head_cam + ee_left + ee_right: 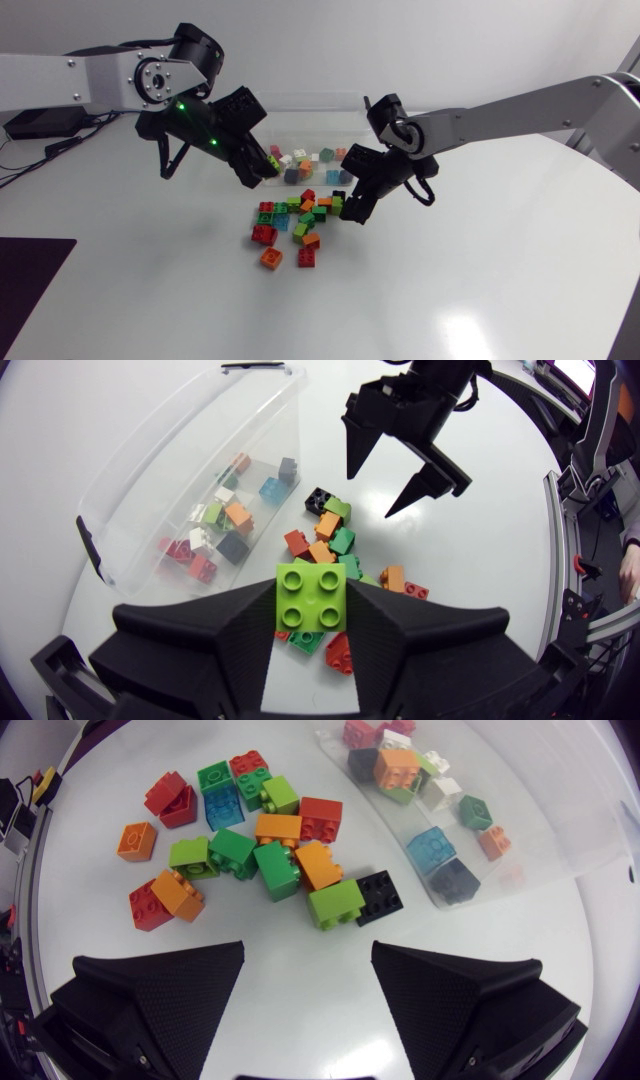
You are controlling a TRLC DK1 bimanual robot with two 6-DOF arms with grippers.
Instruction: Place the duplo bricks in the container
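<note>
Left wrist view: left fingers [200, 635] clamp lime brick [311, 598]; container [140, 460] sits ahead, off to one side; right fingers [160, 990] wide open, empty, brick pile [270, 850] just ahead.

No text, label, number or sign can be read anywhere. Studs of the lime brick [312, 597]: any embossing is too faint to make out. The bricks [270, 850] on the counter [300, 980] and the container [150, 470] show no legible print.
</note>
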